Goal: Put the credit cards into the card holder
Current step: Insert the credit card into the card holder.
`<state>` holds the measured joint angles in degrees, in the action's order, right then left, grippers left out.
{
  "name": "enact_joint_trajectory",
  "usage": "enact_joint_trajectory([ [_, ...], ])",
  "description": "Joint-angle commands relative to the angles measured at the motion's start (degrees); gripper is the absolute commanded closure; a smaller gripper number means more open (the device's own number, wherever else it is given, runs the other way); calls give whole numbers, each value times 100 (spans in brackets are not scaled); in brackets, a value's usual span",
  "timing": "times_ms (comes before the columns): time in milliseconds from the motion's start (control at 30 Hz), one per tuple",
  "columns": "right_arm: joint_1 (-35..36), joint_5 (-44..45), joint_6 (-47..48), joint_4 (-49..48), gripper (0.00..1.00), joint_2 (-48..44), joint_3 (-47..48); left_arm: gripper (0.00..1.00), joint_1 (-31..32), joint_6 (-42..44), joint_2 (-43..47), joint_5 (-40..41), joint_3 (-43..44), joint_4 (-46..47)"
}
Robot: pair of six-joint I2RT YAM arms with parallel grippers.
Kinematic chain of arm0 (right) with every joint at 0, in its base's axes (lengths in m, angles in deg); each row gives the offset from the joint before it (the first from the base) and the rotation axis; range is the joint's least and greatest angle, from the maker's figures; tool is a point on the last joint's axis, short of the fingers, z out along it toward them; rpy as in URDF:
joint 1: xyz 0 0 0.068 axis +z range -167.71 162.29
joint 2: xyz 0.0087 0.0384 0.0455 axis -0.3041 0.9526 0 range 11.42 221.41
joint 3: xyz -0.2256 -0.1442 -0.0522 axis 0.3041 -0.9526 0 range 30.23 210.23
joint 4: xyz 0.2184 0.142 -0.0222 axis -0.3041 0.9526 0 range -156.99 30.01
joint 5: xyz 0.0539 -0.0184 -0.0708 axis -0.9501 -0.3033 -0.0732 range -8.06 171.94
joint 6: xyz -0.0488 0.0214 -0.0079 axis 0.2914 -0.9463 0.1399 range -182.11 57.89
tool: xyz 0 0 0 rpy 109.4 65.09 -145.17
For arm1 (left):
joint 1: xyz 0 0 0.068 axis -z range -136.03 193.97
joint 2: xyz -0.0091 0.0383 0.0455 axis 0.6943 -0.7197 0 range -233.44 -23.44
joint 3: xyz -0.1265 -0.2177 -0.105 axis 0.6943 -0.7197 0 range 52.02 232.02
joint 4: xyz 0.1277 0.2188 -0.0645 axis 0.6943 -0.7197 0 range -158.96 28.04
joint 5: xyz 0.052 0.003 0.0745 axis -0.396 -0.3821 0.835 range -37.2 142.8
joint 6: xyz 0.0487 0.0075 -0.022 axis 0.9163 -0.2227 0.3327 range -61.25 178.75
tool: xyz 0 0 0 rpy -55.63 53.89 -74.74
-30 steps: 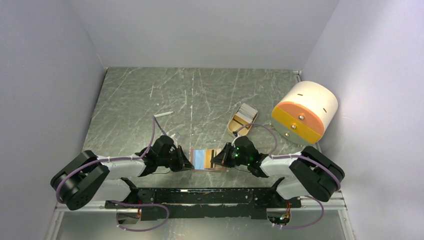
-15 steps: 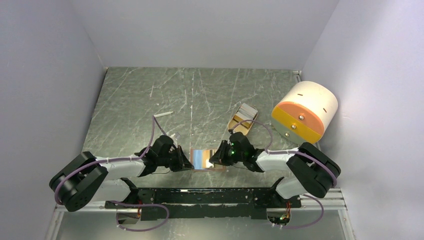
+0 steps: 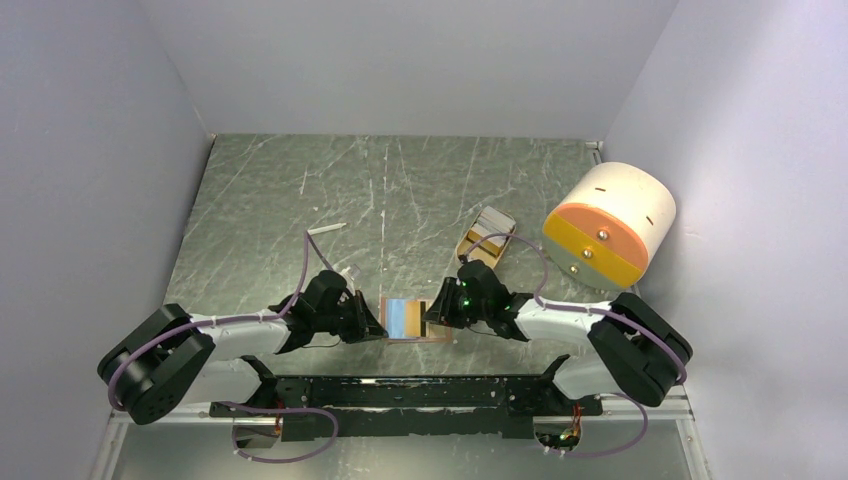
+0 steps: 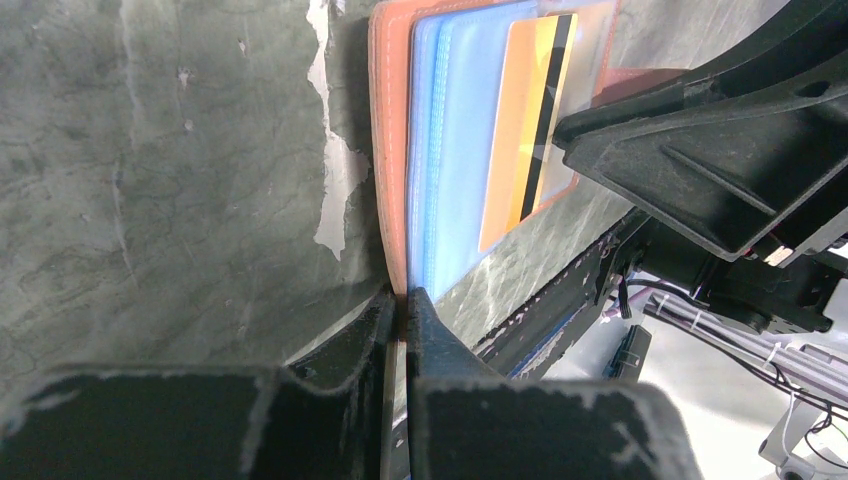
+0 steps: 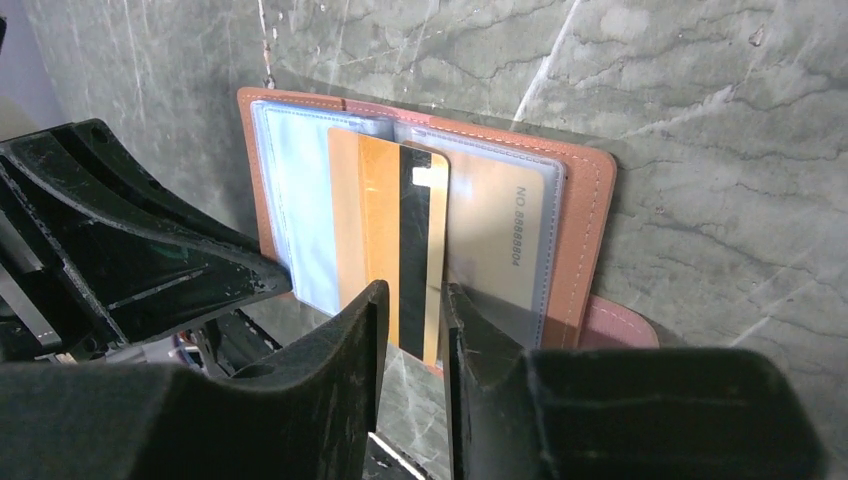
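top external, big to small: one table (image 3: 400, 190); one cream-and-orange cylinder (image 3: 610, 225) far right, not part of this; two arms; one tan tray (image 3: 466, 252) beside the cylinder, whitish cards (image 3: 492, 225) stacked inside, stack too small to count. one card holder (image 3: 405, 318) lying open on the table near its front edge, between the two arms. one white stick (image 3: 327, 229) well apart, far left.

left wrist: left fingers (image 4: 418, 330) clenched on the holder's leather edge, pinning it flat. right wrist: right fingers (image 5: 376, 308) parted, nothing pinched, poised over the near end of the orange-yellow card (image 5: 385, 220).

cards at the holder, counted: two. light blue is just the holder's sleeve on the left arm's side, tan card (image 5: 500, 240) behind the clear sleeve on the other side, orange-yellow one across the middle, stripe up, near end within the holder's edge. depth in the sleeve: can't tell.

handling, as a guess: cards light, stiff, slick, thin; hard to lift off a flat surface, so pinch across the faces at an overhanging short end, or push on that end to slide. holder soft and floppy, likely to fold or skid; best held at the outer leather edge, clear of the sleeves. sleeves limp and snug, so keep the card square going in.
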<state>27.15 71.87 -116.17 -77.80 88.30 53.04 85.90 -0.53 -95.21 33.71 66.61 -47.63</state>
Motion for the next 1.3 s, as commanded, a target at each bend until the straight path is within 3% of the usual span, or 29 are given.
enact_joint_trajectory([
  [0, 38, 66, 98, 27, 72, 108, 49, 91, -28, 84, 45, 18, 123, 69],
  [433, 115, -264, -89, -699, 73, 435, 112, 91, -34, 35, -49, -87, 113, 273],
  [1000, 295, -484, -215, -1363, 83, 913, 152, 91, -29, -38, 190, -283, 85, 454],
  [1267, 301, -457, -43, -1438, 83, 970, 170, 77, -33, -28, 25, -484, 97, 775],
])
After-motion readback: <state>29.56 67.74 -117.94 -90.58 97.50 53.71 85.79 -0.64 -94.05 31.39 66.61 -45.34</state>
